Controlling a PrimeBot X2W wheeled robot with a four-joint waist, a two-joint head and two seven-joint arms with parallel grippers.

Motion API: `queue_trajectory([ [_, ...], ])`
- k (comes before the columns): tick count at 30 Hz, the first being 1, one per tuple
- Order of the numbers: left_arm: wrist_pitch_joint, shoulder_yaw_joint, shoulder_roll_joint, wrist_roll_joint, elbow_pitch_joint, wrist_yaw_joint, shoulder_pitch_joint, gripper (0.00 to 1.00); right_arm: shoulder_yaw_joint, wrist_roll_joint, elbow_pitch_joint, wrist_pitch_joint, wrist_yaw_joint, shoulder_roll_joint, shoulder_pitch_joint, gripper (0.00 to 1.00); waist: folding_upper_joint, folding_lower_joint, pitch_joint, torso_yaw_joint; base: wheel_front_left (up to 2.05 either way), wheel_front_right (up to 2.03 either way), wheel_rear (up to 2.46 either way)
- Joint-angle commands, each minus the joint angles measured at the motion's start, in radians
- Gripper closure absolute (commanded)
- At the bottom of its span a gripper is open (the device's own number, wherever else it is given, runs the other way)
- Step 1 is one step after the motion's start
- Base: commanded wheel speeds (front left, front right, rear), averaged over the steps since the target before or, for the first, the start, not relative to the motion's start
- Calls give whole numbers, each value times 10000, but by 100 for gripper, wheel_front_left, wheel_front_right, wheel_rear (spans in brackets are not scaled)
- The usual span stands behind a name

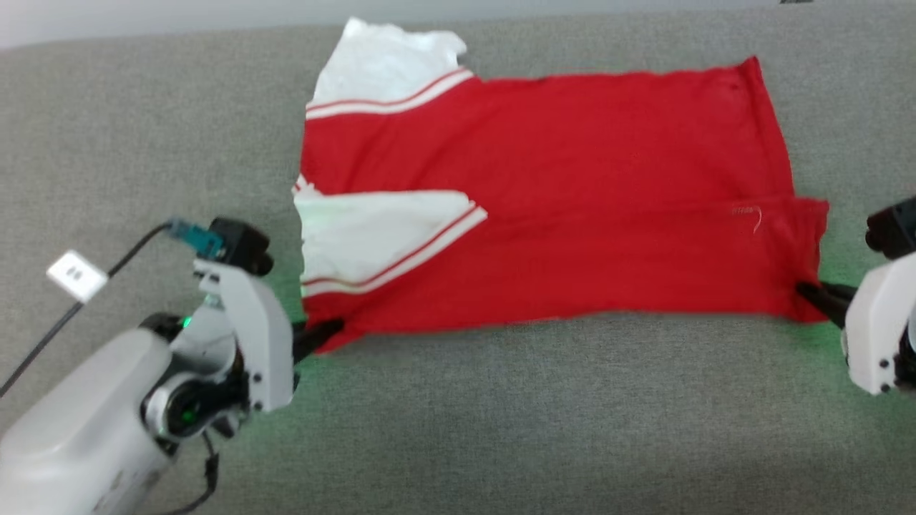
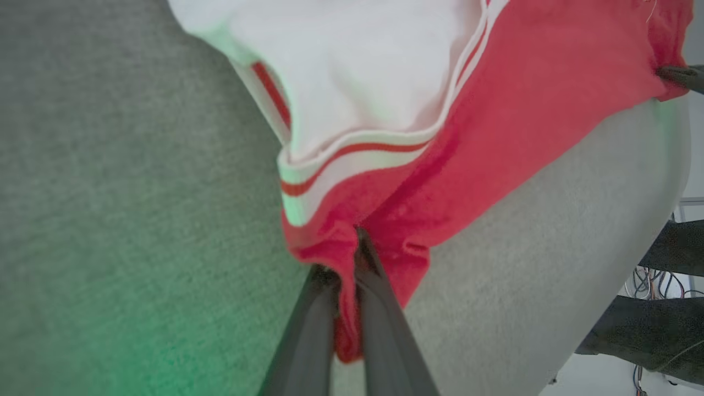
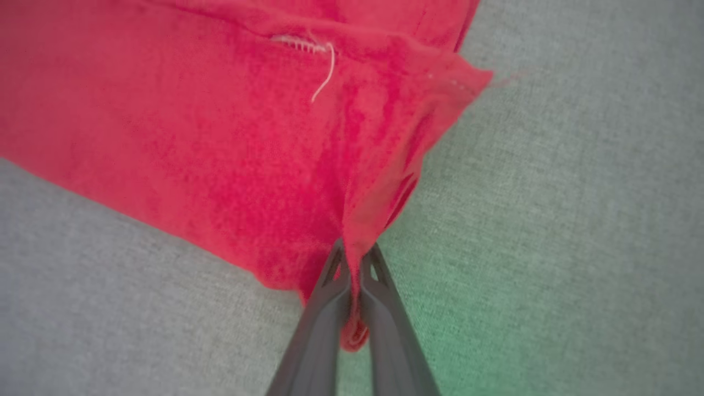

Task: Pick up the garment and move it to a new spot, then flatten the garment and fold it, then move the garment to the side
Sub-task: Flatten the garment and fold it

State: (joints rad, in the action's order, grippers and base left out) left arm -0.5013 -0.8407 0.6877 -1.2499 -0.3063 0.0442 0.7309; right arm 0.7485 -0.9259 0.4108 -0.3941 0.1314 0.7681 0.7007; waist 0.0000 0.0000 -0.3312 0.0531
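The garment, red with white striped-trim sleeves, lies spread sideways on the grey surface, its near sleeve folded inward at the left and the far one sticking out. My left gripper is shut on the garment's near left corner; in the left wrist view red cloth is pinched between its fingers. My right gripper is shut on the near right corner, and the right wrist view shows the hem bunched between the fingers. The printed front is hidden.
A grey fabric surface stretches all around the garment. A black cable with a white tag runs off the left arm. Beyond the surface's edge, dark frame parts and wiring show in the left wrist view.
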Motion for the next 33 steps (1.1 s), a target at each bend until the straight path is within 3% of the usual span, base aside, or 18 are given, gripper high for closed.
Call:
queue_trajectory([
  [1,72,-20,289,-45,212,-36,-444,100,5,-98,-192,89,-16,230,-350,100,0,0,158,-5,0,0,0],
  [9,541,77,1336,-326,2304,-617,-2006,100,-465,-352,-1504,328,-17,1262,-2005,100,0,0,456,-63,0,0,0],
  [15,870,93,1819,-395,3487,-1109,-2870,100,-1233,-145,-2350,511,-16,1422,-3208,100,0,0,625,-41,0,0,0],
  [16,966,127,1850,-409,3611,-1172,-2964,100,-1410,-59,-2465,585,-16,1388,-3353,90,0,0,652,-35,0,0,0],
  [17,1083,167,1879,-385,3714,-1239,-3045,87,-1624,26,-2539,686,-17,1324,-3472,56,0,0,670,-29,0,0,0],
  [18,1204,210,1904,-358,3770,-1302,-3116,35,-1847,107,-2566,772,-16,1248,-3616,29,0,0,691,-25,0,0,0],
  [19,1307,221,1920,-310,3828,-1347,-3184,0,-2040,224,-2608,819,-16,1178,-3755,0,0,0,724,-36,0,0,0],
  [26,2247,720,1956,-261,4048,-1476,-3276,0,-3901,1148,-3033,1476,-16,645,-4600,0,0,0,968,-191,0,0,0],
  [33,3654,1274,1313,239,3372,-1397,-2720,0,-5820,2844,-3567,3436,-16,-1285,-4435,0,0,0,904,-30,0,0,0],
])
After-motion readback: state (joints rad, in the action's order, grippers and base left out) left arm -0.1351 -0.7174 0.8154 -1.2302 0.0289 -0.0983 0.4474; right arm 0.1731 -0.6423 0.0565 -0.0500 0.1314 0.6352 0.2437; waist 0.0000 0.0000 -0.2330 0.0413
